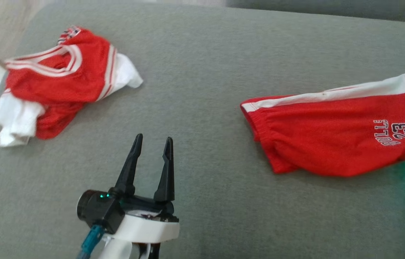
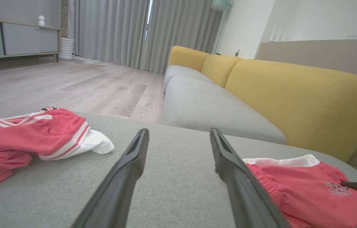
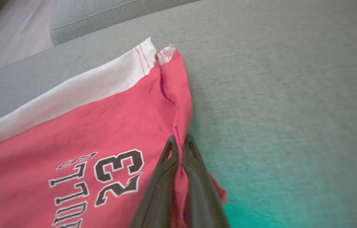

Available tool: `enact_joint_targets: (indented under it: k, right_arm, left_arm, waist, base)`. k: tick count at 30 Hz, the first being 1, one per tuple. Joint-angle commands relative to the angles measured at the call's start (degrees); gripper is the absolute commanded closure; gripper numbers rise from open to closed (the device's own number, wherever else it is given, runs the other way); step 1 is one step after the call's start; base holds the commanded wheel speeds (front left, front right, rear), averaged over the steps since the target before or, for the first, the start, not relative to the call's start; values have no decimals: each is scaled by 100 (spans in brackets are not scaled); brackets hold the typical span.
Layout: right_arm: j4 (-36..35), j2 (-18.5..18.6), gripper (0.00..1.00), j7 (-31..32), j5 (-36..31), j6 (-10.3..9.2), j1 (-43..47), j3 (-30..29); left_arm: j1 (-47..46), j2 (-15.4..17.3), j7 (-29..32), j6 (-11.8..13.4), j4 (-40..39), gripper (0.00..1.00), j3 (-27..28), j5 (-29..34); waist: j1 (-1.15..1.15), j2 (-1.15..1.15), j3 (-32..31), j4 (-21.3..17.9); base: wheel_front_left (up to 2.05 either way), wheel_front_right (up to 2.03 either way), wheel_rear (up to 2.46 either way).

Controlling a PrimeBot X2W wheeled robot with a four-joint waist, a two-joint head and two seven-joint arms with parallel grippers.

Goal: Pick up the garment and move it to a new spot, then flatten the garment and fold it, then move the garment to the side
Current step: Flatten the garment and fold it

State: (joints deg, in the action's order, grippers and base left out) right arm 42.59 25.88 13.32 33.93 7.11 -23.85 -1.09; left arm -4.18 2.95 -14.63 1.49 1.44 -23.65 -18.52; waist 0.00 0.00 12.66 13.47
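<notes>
Red "BULLS 23" shorts (image 1: pixel 331 144) lie on the right side of the grey upholstered seat (image 1: pixel 202 72). Right gripper (image 3: pixel 180 139): fingers together, clamped on the shorts' edge just beside the print. Left gripper (image 1: pixel 153 138): fingers apart, holding nothing, over bare seat. Crumpled red-and-white jersey (image 1: pixel 55 82) far left, well apart from the shorts.

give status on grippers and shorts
Right gripper shut on shorts edge. Left gripper open, apart from both garments. Jersey heap far left, not in the way.
</notes>
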Motion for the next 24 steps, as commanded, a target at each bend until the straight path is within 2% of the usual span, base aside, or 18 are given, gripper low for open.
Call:
enact_joint_targets:
  k: [1, 8, 10, 15, 24]
  right_arm:
    - [-103, 226, 100, -84, -55, 37, 98, 49]
    - [34, 562, 100, -405, -254, 37, 178, -64]
    - [9, 557, 100, -518, -283, 37, 127, -124]
    - [-497, 347, 100, -583, -247, 37, -72, 30]
    - [-2230, -281, 100, -119, 75, 37, 69, 739]
  left_arm:
    - [-17, -6, -37, -10, -170, 0, 233, 51]
    - [-20, -7, -37, -59, -138, 0, 234, 100]
    - [-19, -7, -37, -59, -118, 0, 225, 107]
    - [17, -7, -37, -98, -10, 0, 198, 116]
    - [161, -7, -37, -162, 101, 0, 87, 102]
  waist:
    - [0, 0, -139, -227]
    - [0, 0, -279, -645]
    - [0, 0, -317, -701]
    - [0, 0, -450, -762]
    - [0, 0, -781, -576]
  base:
    - [0, 0, 0]
    - [0, 0, 0]
    - [0, 0, 0]
    - [0, 0, 0]
    - [0, 0, 0]
